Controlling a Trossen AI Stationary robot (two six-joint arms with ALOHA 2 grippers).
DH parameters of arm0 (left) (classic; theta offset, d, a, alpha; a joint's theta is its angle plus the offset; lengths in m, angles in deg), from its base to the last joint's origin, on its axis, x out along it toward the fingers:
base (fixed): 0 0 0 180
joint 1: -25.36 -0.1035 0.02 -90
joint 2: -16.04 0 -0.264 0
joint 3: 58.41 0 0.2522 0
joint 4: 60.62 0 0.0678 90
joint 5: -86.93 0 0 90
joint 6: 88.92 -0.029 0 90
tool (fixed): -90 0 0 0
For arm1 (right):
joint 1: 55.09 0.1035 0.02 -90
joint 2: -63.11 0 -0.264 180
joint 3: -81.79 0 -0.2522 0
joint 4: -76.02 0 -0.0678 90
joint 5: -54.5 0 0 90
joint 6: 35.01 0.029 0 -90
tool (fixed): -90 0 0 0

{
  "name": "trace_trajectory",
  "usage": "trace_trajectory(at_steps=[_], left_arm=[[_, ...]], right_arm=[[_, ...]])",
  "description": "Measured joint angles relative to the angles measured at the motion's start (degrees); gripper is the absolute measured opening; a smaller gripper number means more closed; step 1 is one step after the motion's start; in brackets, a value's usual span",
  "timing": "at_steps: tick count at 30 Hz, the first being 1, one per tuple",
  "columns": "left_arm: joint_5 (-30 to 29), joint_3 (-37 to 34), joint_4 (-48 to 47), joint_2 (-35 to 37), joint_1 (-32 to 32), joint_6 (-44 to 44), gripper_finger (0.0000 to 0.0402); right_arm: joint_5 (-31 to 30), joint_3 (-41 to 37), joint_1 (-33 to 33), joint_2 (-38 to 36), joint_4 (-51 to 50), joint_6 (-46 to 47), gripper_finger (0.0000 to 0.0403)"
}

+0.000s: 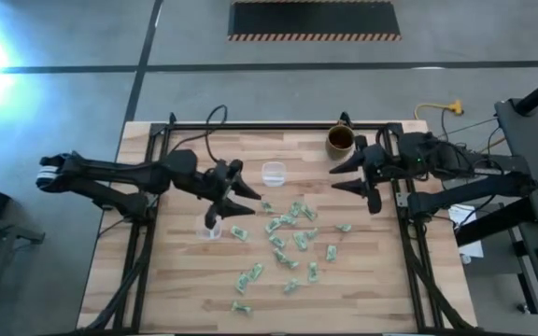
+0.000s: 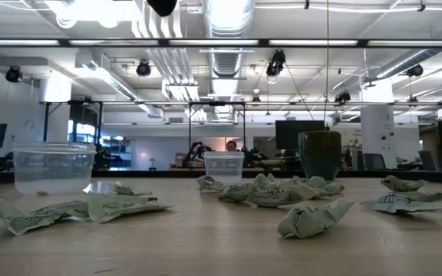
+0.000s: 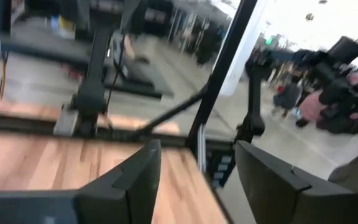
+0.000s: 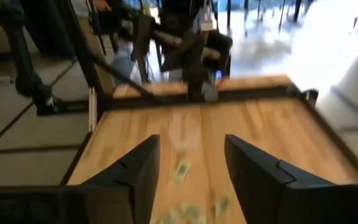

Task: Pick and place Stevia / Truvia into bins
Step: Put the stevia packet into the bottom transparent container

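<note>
Several pale green and white Stevia / Truvia sachets (image 1: 288, 238) lie scattered flat on the middle of the wooden table (image 1: 176, 280); they also show in the low view (image 2: 267, 192). Two clear cups serve as bins: one (image 1: 272, 173) stands toward the far side between the arms, the other (image 1: 211, 230) stands at the left of the sachets. My left gripper (image 1: 248, 191) hovers open above the table just beyond the left cup, with nothing between its fingers (image 3: 135, 180). My right gripper (image 1: 334, 180) hovers open at the far right, its fingers (image 4: 135, 171) empty.
A brown mug (image 1: 340, 140) stands at the far edge, close to my right gripper. A black frame (image 1: 148, 233) runs along the table's left, right and far sides. The near part of the table holds only a few stray sachets (image 1: 243, 306).
</note>
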Motion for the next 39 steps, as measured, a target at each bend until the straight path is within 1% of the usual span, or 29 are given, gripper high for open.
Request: trace_trajectory(at_steps=[2,4,6,8,10,12,15,18,20,22,24,26,34,39], left_arm=[[-0.01,-0.04,-2.06,-0.82,0.14,0.89,0.0190],[-0.03,-0.05,-1.73,-1.85,0.53,3.10,0.0184],[0.07,-0.06,1.71,-3.09,1.48,4.61,0.0178],[1.49,0.29,4.44,-4.40,2.46,5.76,0.0172],[3.42,1.47,2.90,-5.44,2.96,5.50,0.0168],[3.57,3.30,-3.55,-5.79,3.42,4.12,0.0166],[0.93,6.34,-19.39,-5.30,4.34,1.33,0.0166],[-5.26,8.60,-34.65,-4.67,5.49,-0.51,0.0166],[-9.57,9.20,-40.25,-4.61,6.18,-1.80,0.0166],[-13.57,8.83,-43.91,-4.49,6.82,-3.05,0.0166],[-16.17,8.18,-44.46,-5.38,7.18,-4.35,0.0166],[-17.50,7.14,-44.72,-6.67,7.40,-5.89,0.0166],[-18.38,7.11,-47.61,-16.71,7.46,-11.92,0.0166],[-19.70,7.37,-49.30,-22.15,7.39,-12.21,0.0166]], right_arm=[[0.00,-0.50,0.02,0.22,-2.97,1.66,0.0180],[-0.01,-1.23,0.46,0.95,-4.85,3.23,0.0179],[-0.06,-2.20,1.23,1.83,-4.71,4.55,0.0176],[0.03,-3.04,2.14,2.94,-4.09,5.02,0.0172],[0.06,-3.40,2.98,4.02,-3.67,5.01,0.0167],[0.00,-3.47,3.74,4.88,-3.64,4.94,0.0163],[-0.04,-3.51,4.55,5.49,-3.70,4.70,0.0156],[-0.02,-3.51,5.01,5.22,-3.71,4.58,0.0150],[-0.05,-3.62,5.19,4.68,-3.72,4.53,0.0145],[-0.18,-3.64,5.30,4.40,-3.67,4.53,0.0141],[-0.18,-3.90,5.30,4.16,-3.74,4.53,0.0137],[-0.17,-4.06,5.30,4.19,-3.76,4.62,0.0134],[-0.08,-4.45,5.40,4.56,-3.88,4.97,0.0127],[-0.07,-4.45,5.40,4.54,-3.92,5.05,0.0129]])
